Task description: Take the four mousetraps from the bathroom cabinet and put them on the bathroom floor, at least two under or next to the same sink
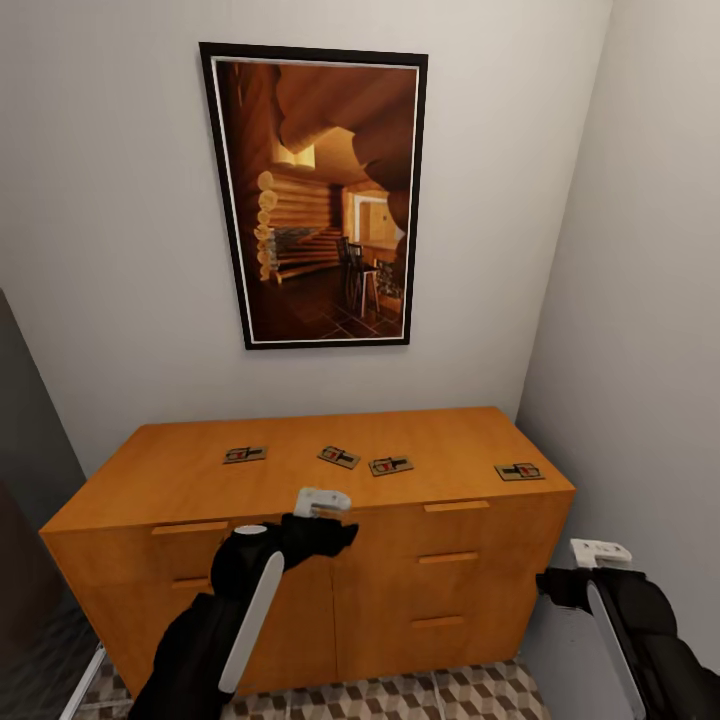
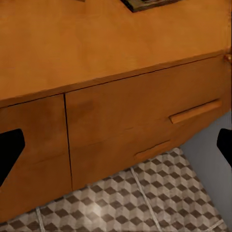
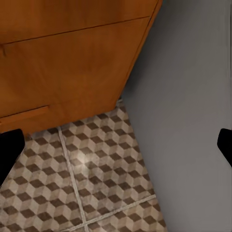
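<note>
Four mousetraps lie on top of the orange-brown cabinet (image 1: 180, 480): one at the left (image 1: 245, 454), two near the middle (image 1: 338, 457) (image 1: 390, 465), one at the right corner (image 1: 519, 471). My left gripper (image 1: 325, 515) hovers at the cabinet's front edge, just short of the middle traps. It is open and empty, its fingertips (image 2: 10, 150) spread wide over the drawer fronts (image 2: 145, 106). A trap's edge (image 2: 145, 4) peeks in there. My right gripper (image 1: 590, 565) hangs low beside the cabinet's right end, open and empty, over the cube-patterned floor (image 3: 96, 169).
A framed picture of a log cabin (image 1: 320, 195) hangs on the wall above the cabinet. A grey wall (image 1: 640, 300) stands close on the right, leaving a narrow gap beside the cabinet. A dark panel (image 1: 30, 500) borders the left. Patterned tiles (image 1: 400, 700) run along the cabinet's foot.
</note>
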